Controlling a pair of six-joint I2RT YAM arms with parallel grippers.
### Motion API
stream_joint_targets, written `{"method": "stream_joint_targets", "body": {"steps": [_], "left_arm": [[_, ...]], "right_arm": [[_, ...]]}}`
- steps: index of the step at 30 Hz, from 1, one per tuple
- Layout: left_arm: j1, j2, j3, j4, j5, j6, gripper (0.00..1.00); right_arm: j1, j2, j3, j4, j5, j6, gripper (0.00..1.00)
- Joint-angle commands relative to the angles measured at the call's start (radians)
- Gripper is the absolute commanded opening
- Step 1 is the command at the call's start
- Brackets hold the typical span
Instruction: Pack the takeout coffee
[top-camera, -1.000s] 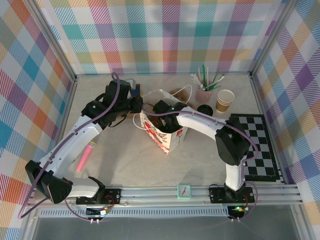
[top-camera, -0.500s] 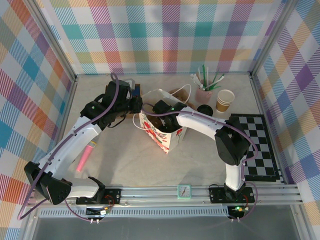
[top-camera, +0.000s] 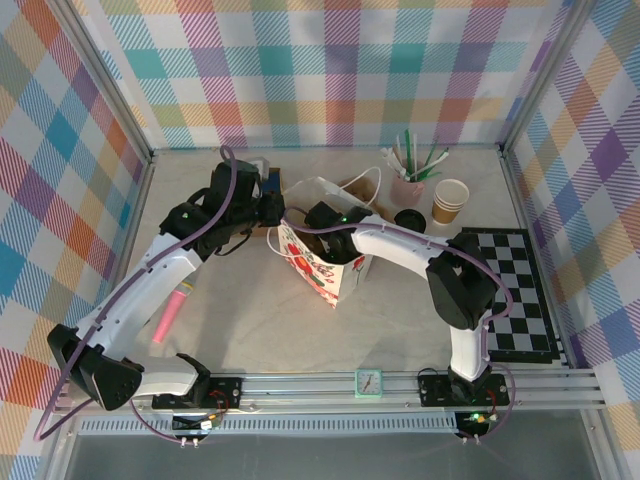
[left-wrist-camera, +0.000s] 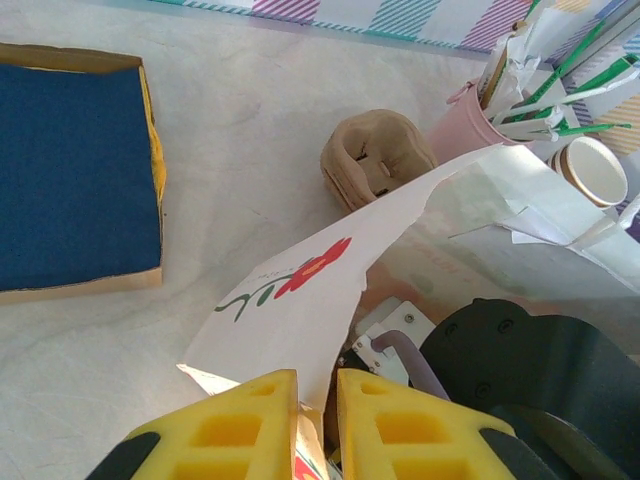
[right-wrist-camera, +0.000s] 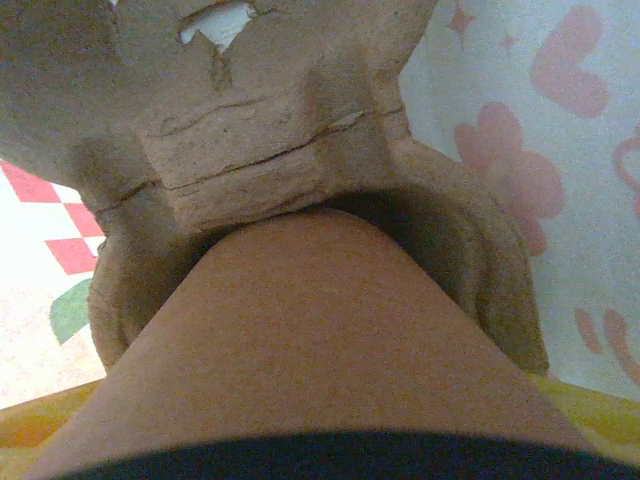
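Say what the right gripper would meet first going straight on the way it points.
Likely the cardboard cup tray: the takeout coffee it holds points into a tray well inside the bag; depth is unclear.

Both arms share one build: white moulded link shells joined by bulky black joint housings. The left arm (top-camera: 150, 275), left of the white flowered paper bag (top-camera: 325, 268), carries a loose purple cable (top-camera: 231, 170) that runs from its base along the white links and arches over the black wrist. The right arm (top-camera: 400, 245), right of the bag, has a matching purple cable along its links. A small green light glows on one black housing of each arm, close to the bag's mouth. Seen close, the right arm's black housing (left-wrist-camera: 520, 370) in the bag's open mouth is rounded, with small recessed screws. The left gripper (left-wrist-camera: 317, 410) has two blocky yellow plastic fingers (left-wrist-camera: 235, 432) with rectangular recesses moulded in.
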Motion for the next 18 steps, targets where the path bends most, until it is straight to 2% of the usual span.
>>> {"method": "stream_joint_targets", "body": {"steps": [1,18], "left_arm": [[-0.017,-0.033,-0.004,0.046,0.022,-0.012,0.19],[-0.019,-0.05,-0.019,0.058,0.025,-0.021,0.19]], "right_arm": [[-0.008,0.034,-0.034,0.044,0.008,-0.016,0.35],[-0.014,0.049,-0.128,0.18,0.024,0.005,0.35]]}}
